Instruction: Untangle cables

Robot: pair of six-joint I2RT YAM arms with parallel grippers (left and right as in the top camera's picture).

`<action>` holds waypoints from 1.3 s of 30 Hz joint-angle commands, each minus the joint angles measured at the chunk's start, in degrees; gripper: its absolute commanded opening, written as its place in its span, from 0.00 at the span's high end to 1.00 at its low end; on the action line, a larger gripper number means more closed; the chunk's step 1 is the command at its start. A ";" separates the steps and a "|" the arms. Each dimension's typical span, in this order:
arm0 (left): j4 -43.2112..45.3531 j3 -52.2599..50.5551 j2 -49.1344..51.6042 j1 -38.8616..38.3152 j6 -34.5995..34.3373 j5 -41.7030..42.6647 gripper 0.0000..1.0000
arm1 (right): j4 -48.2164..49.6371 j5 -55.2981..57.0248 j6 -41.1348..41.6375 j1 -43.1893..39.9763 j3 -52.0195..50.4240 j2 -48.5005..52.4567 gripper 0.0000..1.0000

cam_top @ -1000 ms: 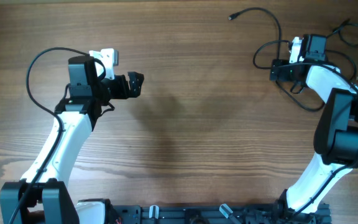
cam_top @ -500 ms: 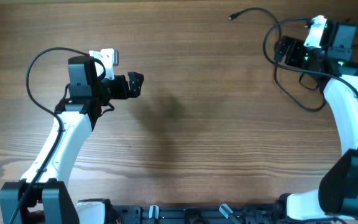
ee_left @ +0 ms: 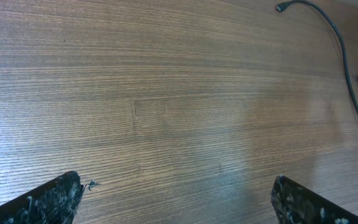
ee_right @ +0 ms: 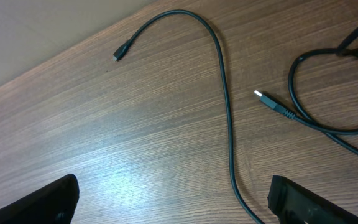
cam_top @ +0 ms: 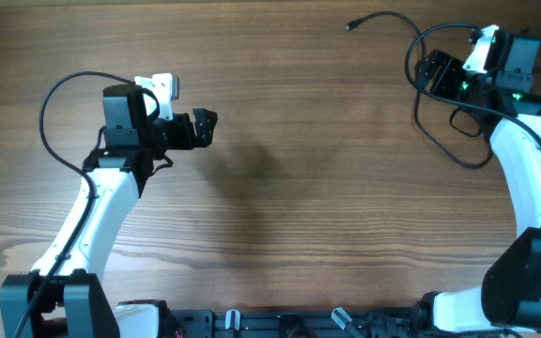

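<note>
"Judging by their look, how will the cables [cam_top: 388,14] handle?"

"Light and limp, most likely. They are thin black cords that bend wherever they are pulled and probably slide easily on wood. The plug ends are the only stiff parts."

"Where are they?"

"All at the far right corner of the tabletop [cam_top: 280,207], in loops that cross each other beside and beneath the right gripper [cam_top: 430,73]. One strand runs out along the far edge and ends in a small plug [ee_right: 118,55]. A flat metal plug [ee_right: 265,98] lies near that strand, on a cord running back toward the loops."

"Best hold?"

"Probably a pinch on the cord just behind a plug. Tugging at a loop could tighten it."

"And the jaws?"

"Both pairs stand wide apart and hold nothing. The left gripper [cam_top: 205,127] hangs over bare wood on the left side, well apart from the cords."

"The surface?"

"Flat, smooth wood grain, with plenty of bare room in the middle to lay strands out."
</note>
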 commanded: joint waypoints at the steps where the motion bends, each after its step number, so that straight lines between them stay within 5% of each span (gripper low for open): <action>1: 0.13 -0.13 -0.17 -0.15 0.72 0.90 0.00 | 0.15 -0.92 0.46 0.28 0.11 0.02 0.00; 9: -2.49 -0.52 -9.57 -0.87 0.72 -0.42 0.00 | 0.15 -0.92 0.46 0.28 0.11 0.02 0.00; 16: 13.81 -8.57 -28.26 -6.21 0.20 -10.34 0.00 | 0.15 -0.92 0.46 0.28 0.11 0.02 0.00; 31: 31.82 -46.75 -71.38 2.86 -19.19 -14.29 0.00 | 0.15 -0.92 0.48 0.28 0.11 0.02 0.00; 39: 16.24 -49.62 -81.46 2.67 -16.94 -16.55 0.00 | 0.15 -0.92 0.46 0.28 0.11 0.02 0.00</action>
